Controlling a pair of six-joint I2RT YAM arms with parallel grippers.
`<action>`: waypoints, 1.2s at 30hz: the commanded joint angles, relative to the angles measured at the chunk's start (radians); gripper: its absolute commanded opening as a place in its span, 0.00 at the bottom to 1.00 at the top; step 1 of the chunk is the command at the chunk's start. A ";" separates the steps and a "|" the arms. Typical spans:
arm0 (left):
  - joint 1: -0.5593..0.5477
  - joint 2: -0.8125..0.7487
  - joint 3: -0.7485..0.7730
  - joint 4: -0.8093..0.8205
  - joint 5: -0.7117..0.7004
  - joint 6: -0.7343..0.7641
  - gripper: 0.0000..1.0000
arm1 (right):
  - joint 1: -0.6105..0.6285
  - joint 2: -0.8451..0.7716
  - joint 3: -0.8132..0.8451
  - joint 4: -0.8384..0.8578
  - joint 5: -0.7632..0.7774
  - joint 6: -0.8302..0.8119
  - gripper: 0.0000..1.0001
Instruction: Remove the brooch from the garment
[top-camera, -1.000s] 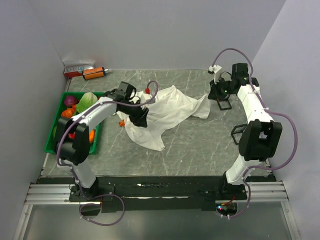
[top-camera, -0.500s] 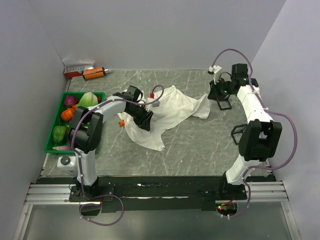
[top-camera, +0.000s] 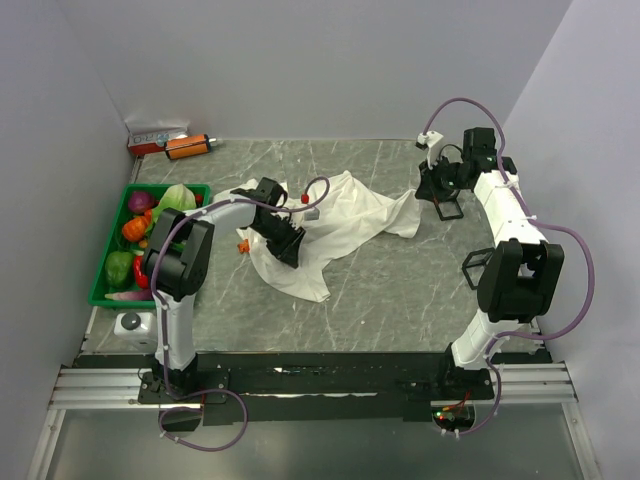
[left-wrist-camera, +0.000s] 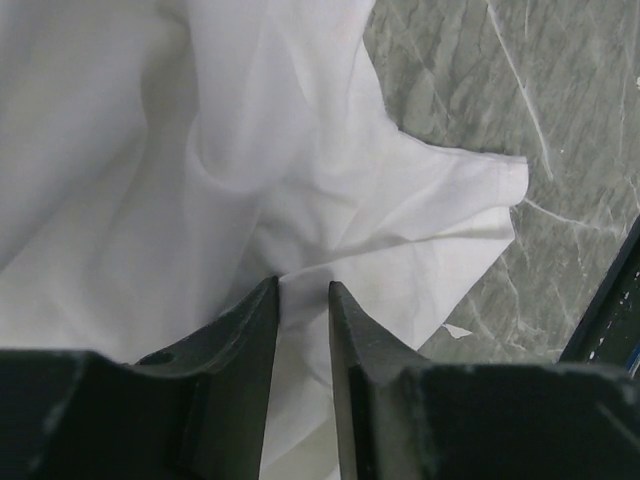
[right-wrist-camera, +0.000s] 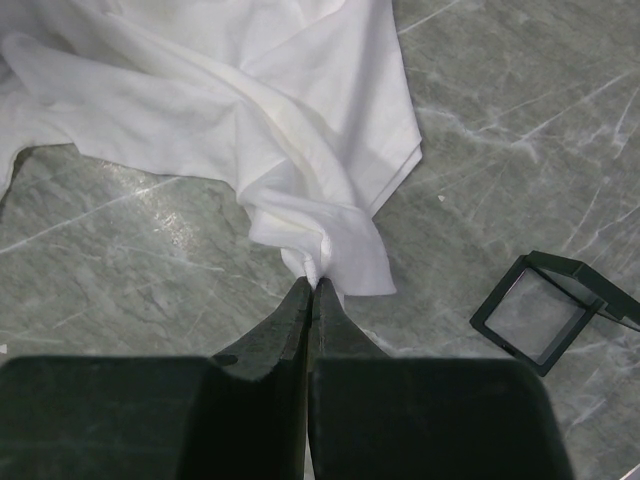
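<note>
On table (top-camera: 400, 280): one garment (top-camera: 340, 215) | left jaws slightly apart over it | right jaws clamped on its corner

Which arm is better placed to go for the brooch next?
Left. The left gripper is open over the garment, close to the brooch; the right gripper is shut on its far corner.

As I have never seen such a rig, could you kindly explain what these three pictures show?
The machine is a left arm and a right arm, bolted to a table. The wide picture looks down from above; the other two come from cameras on each wrist. A white garment lies on the table, with a green bin of vegetables left and a black frame right. The right pincer is shut on the garment's corner. The left pincer sits over the cloth, jaws slightly apart; whether it grips is unclear.
</note>
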 joint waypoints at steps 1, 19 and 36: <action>-0.007 0.007 0.031 0.003 0.022 -0.009 0.26 | -0.001 -0.049 0.008 0.019 -0.017 0.004 0.00; 0.225 -0.248 0.267 -0.155 0.102 0.077 0.01 | -0.006 -0.046 0.051 0.031 -0.008 0.044 0.00; 0.488 -0.290 0.912 0.443 -0.323 -0.133 0.01 | -0.018 0.207 0.854 0.278 0.107 0.246 0.00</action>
